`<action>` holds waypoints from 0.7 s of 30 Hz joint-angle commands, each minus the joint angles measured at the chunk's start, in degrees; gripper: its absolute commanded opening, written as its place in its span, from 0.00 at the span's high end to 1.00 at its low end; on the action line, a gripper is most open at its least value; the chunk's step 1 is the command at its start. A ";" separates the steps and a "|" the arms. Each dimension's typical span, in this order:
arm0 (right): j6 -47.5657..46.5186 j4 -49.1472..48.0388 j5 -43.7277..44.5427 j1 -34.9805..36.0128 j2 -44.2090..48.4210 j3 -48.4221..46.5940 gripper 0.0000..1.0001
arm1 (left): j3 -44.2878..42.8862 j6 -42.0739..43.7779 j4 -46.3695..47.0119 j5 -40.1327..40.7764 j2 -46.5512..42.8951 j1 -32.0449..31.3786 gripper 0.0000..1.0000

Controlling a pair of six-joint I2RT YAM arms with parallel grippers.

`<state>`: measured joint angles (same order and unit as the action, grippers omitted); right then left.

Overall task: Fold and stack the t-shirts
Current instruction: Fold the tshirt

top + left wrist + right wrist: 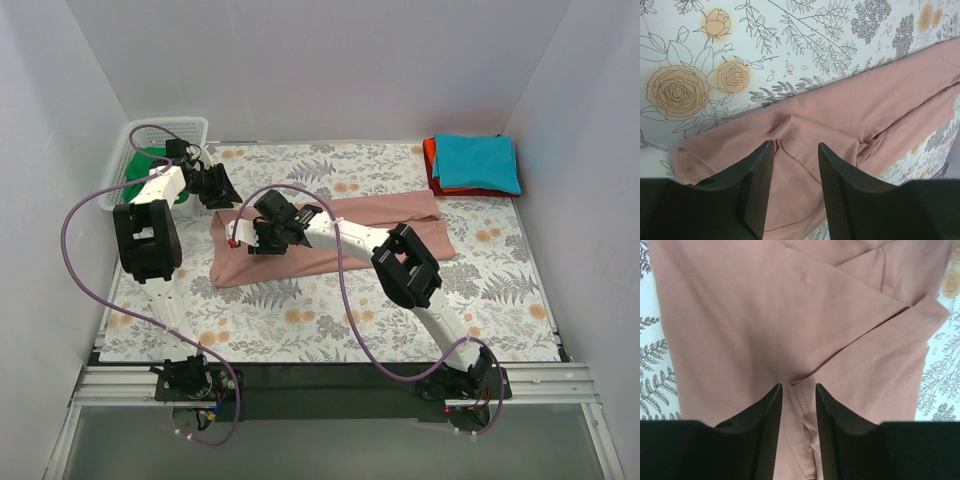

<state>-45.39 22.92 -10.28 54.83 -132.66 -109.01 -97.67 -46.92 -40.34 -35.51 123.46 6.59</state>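
We find the left gripper (796, 147) parted over a crease and the right gripper (798, 387) parted astride a puckered hem, neither pinching. The pink t-shirt (385, 212) lies part-folded mid-surface (300, 312). Risk: closing here may catch 2 layers and drag the fold askew.

Left arm (150, 235) bent up and reaching forward on the left side, left gripper (795, 155) tipped downward, fingers (757, 185) parted, right arm (410, 268) stretched low and leftward across the middle, right gripper (799, 395) angled down, its fingers (836, 435) a little apart
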 commanded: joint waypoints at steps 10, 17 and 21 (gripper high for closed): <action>-0.23 -2.44 4.66 0.10 -3.04 -4.10 0.73 | -1.21 0.86 -0.27 -0.18 -1.56 0.09 0.60; 2.14 -2.35 2.38 0.10 -0.76 -2.17 0.57 | -0.95 0.77 -0.18 -0.70 -1.29 0.00 0.60; 3.55 -2.09 0.53 0.10 0.12 -1.47 0.54 | -0.95 0.86 -0.09 -0.53 -1.47 0.09 0.60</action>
<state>-43.81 20.73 -6.98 54.74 -135.70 -111.09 -97.67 -46.48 -40.32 -35.42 123.46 6.59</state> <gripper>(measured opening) 0.449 0.402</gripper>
